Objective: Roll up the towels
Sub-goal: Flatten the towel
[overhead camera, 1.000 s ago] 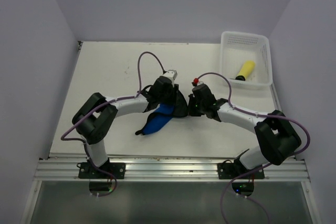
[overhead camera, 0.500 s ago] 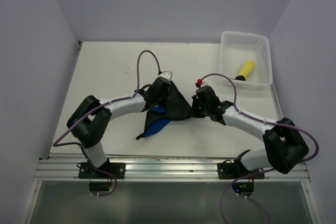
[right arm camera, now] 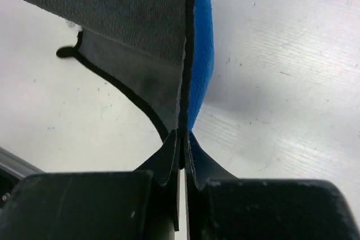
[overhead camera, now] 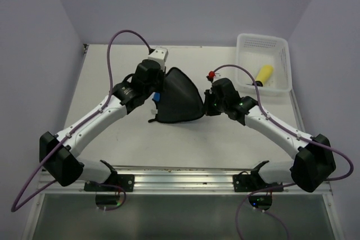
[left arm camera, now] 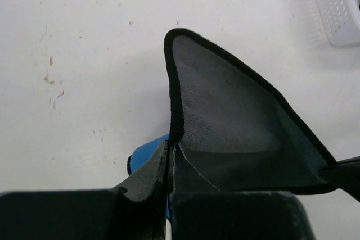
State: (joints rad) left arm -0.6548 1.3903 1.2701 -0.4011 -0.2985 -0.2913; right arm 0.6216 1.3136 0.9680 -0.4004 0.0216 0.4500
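The blue towel [overhead camera: 177, 98] hangs spread between both grippers over the middle of the table, its dark grey underside facing up. My left gripper [overhead camera: 157, 98] is shut on its left edge, and my right gripper [overhead camera: 206, 107] is shut on its right corner. In the left wrist view the dark-edged cloth [left arm camera: 236, 133] fans out from the shut left gripper [left arm camera: 170, 151], with a bit of blue below. In the right wrist view the right gripper [right arm camera: 183, 139] pinches the towel [right arm camera: 152, 21], its blue face on the right. The yellow towel [overhead camera: 262, 75] lies rolled in the basket.
The white perforated basket [overhead camera: 264, 41] stands at the back right corner of the table [overhead camera: 112, 77]. Grey walls close in the table on three sides. A metal rail [overhead camera: 180, 182] runs along the near edge by the arm bases.
My left gripper has shut on the towel's edge and swung up and toward the back. The towel, bunched and blue before, now hangs spread with its dark side up. The right gripper held on and shifted slightly.
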